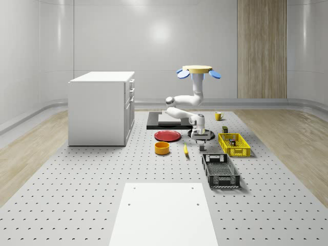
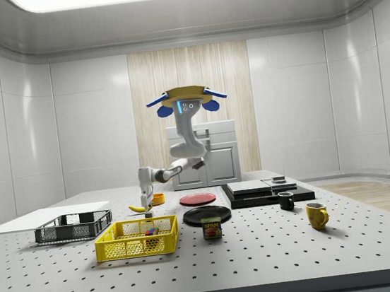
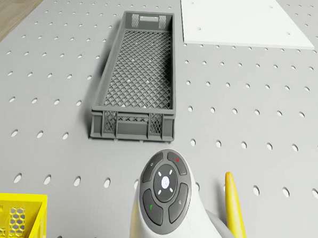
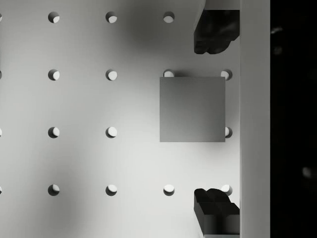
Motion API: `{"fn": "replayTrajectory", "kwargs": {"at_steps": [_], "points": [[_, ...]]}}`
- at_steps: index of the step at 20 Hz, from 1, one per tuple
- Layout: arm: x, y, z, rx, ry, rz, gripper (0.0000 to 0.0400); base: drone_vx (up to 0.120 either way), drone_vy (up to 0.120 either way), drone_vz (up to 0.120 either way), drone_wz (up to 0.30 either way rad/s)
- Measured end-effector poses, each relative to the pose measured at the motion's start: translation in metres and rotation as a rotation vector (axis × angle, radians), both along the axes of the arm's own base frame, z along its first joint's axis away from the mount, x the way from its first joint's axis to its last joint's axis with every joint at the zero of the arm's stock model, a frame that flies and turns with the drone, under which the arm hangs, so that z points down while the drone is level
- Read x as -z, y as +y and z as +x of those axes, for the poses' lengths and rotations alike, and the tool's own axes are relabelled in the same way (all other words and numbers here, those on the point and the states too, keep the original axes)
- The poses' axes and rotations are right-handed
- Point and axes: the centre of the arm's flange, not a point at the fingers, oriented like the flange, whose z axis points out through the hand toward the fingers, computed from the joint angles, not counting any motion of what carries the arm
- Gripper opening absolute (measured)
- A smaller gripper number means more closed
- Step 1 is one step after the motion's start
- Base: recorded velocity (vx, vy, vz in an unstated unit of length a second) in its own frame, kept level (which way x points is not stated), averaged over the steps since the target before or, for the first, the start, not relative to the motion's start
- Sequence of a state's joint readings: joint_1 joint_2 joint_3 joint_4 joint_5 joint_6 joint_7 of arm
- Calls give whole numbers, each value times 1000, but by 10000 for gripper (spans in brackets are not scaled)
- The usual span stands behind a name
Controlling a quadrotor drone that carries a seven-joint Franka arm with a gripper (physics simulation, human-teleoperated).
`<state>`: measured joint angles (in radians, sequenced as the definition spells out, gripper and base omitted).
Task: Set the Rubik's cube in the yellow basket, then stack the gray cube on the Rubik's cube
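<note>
The gray cube (image 4: 192,109) lies on the perforated table, and in the whole-scene view it is a small block (image 1: 202,148) just below the hand. My gripper (image 4: 216,121) hangs above it, open, one fingertip (image 4: 216,29) on each side and neither touching it. The drone (image 1: 196,72) hovers over the table's middle with its arm bent down to the gripper (image 1: 201,139). The yellow basket (image 1: 234,144) stands to the whole-scene view's right of the gripper. The Rubik's cube (image 2: 149,231) lies inside the yellow basket (image 2: 137,238).
A gray mesh basket (image 3: 137,75) lies beyond the gripper, a banana (image 3: 234,208) beside the arm. Red plate (image 1: 167,136), orange bowl (image 1: 162,148), black tray (image 1: 164,120) and white cabinet (image 1: 101,107) stand nearby. A can (image 2: 211,227) and two mugs (image 2: 316,214) sit past the yellow basket.
</note>
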<state>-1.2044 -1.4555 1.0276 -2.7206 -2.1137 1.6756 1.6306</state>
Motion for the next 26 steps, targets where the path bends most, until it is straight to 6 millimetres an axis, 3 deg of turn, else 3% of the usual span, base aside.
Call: {"fn": "replayTrajectory", "kwargs": {"at_steps": [24,26], "points": [[-43,-8,-2,0,0,0,400,0,0,0,0],[-44,-8,-1,0,0,0,341,0,0,0,0]]}}
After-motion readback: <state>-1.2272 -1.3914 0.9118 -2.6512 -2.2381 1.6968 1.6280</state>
